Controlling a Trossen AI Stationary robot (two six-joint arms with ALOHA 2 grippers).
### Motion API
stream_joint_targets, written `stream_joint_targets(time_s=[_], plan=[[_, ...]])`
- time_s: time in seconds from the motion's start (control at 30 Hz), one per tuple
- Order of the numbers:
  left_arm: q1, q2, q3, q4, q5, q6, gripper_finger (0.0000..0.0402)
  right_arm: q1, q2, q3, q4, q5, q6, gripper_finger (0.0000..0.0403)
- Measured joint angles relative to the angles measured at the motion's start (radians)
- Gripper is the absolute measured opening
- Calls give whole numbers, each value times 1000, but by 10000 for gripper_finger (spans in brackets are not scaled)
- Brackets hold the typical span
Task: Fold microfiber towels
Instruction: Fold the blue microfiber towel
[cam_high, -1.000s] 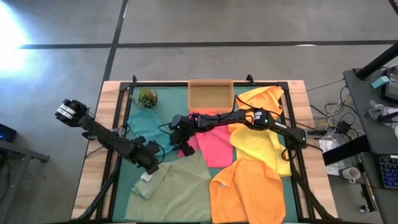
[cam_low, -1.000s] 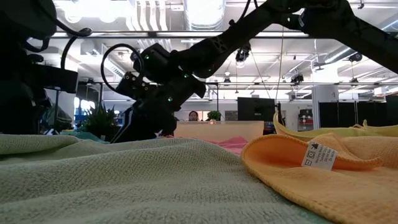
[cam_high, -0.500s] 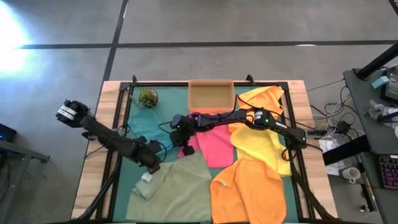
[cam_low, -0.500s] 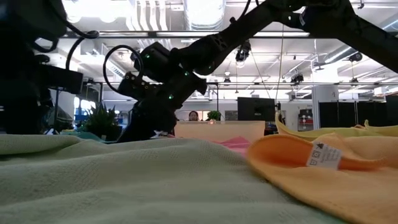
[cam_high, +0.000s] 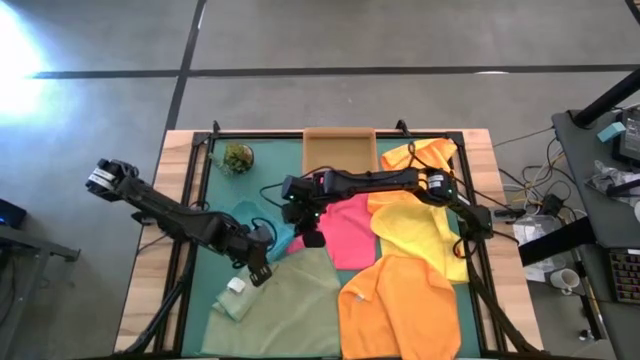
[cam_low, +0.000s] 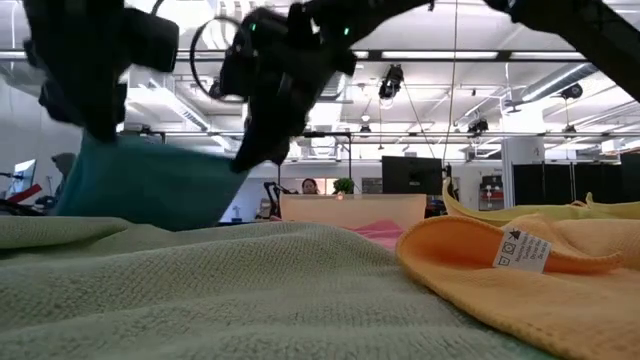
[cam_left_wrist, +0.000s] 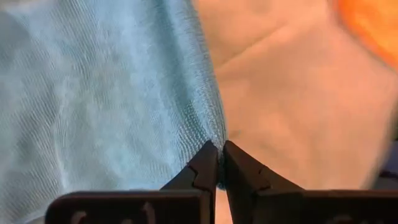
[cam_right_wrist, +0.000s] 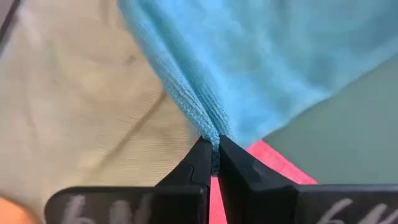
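Above the mat's left part, the teal towel (cam_high: 262, 232) hangs between the left gripper (cam_left_wrist: 219, 163) and right gripper (cam_right_wrist: 213, 155), each pinched shut on an edge. Light and limp, it should sag and bunch, so spread corners look the best holds.

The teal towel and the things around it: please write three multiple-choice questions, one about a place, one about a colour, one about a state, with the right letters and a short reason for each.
1. Where does the cardboard tray stand?
A. at the table's far edge, in the middle
B. on the orange towel
C. under the left arm

2. What colour is the towel that lies between the teal towel and the yellow towel?
A. white
B. hot pink
C. black

3. How is the teal towel held?
A. by neither gripper
B. by the left gripper alone
C. by both grippers, lifted

Answers:
1. A: the high view shows it by the far rim.
2. B: the pink towel lies there.
3. C: left gripper and right gripper are shut on its edge, and the low view shows it hanging off the table.
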Motion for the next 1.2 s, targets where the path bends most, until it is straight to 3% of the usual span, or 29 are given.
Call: stream_joint_targets(time_s=[0.23,0.5,0.7,0.83,1.2], plan=[[-1,0,90,-47,14,-1,4,33,-54,0,23,81,47,9],[-1,-3,99,-387,-7,-73,4,15,-24,-1,260,128,85,9],[3,-7,87,-545,-41,-107,4,-9,31,-2,447,146,107,9],[7,-3,83,-604,-39,-144,4,-15,102,5,543,182,112,9],[20,-4,0,-638,-37,-213,4,-23,242,156,529,195,175,9]])
